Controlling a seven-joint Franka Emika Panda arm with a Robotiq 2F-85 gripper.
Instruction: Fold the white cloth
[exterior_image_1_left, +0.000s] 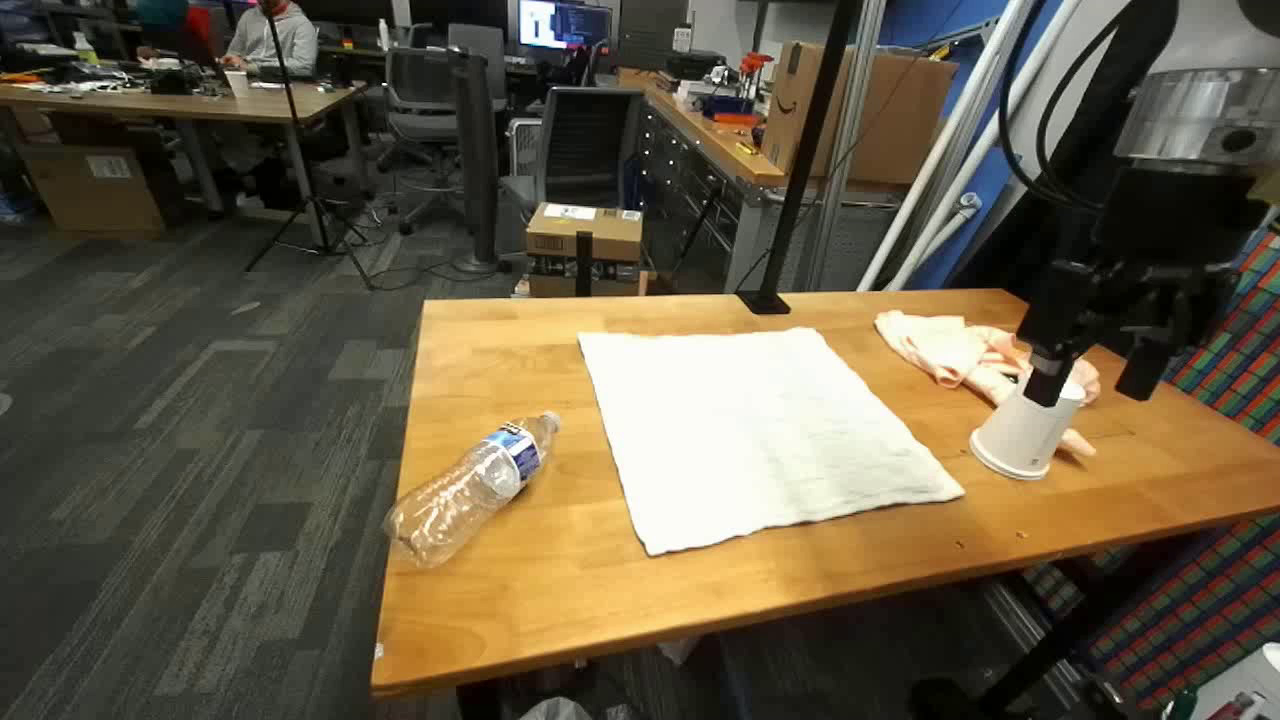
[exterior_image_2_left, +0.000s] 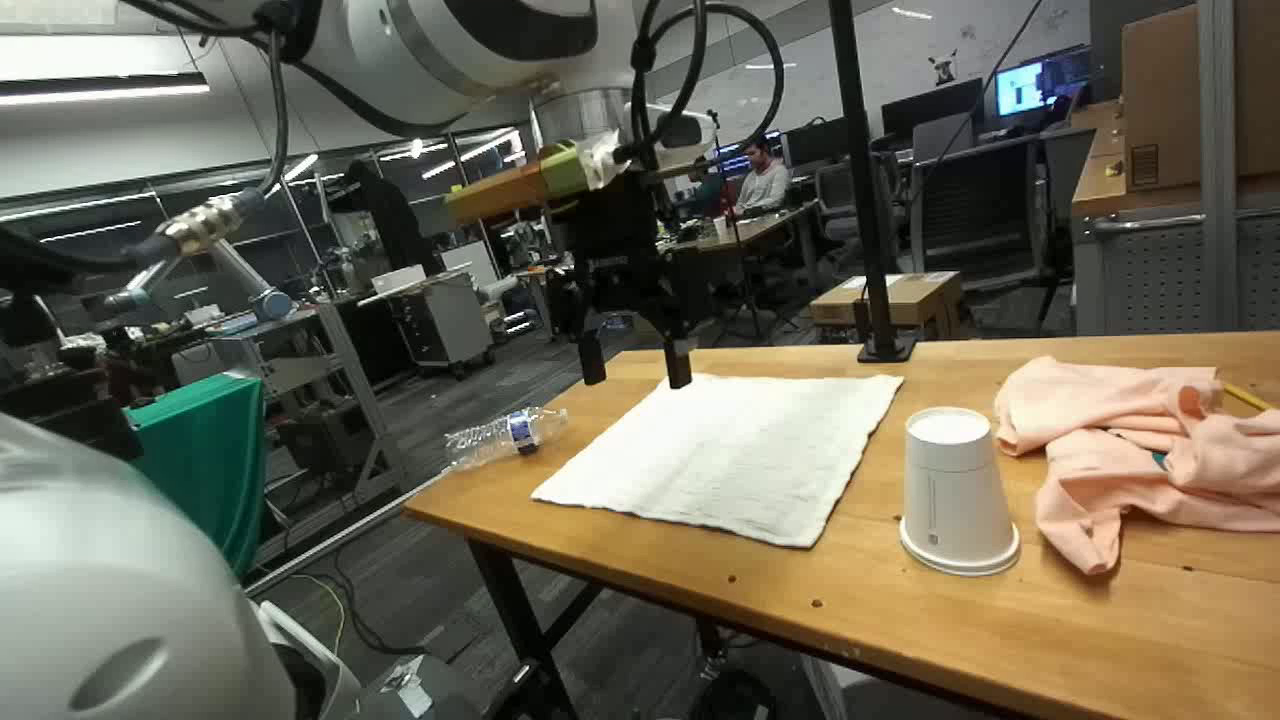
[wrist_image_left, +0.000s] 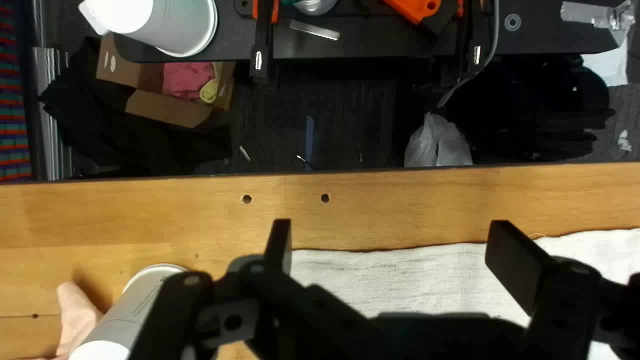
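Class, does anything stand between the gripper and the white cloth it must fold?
Nothing visible does: the gripper hangs open, and the wrist view shows white cloth between its fingers. The upturned white cup stands beside the cloth, apart from it.

Grey patchwork carpet (exterior_image_1_left: 250, 430) spreads around the wooden bench (exterior_image_1_left: 480, 620). Beyond it, both exterior views show a desk (exterior_image_1_left: 180, 103), chairs (exterior_image_1_left: 590, 135) and a lit monitor (exterior_image_1_left: 555, 22). In an exterior view, dark drawers (exterior_image_1_left: 685, 170) stand past the bench and a blue panel (exterior_image_1_left: 912, 22) rises nearby. In an exterior view, a strip light (exterior_image_2_left: 100, 93) glows overhead and a grey cart (exterior_image_2_left: 440, 320) stands well back.
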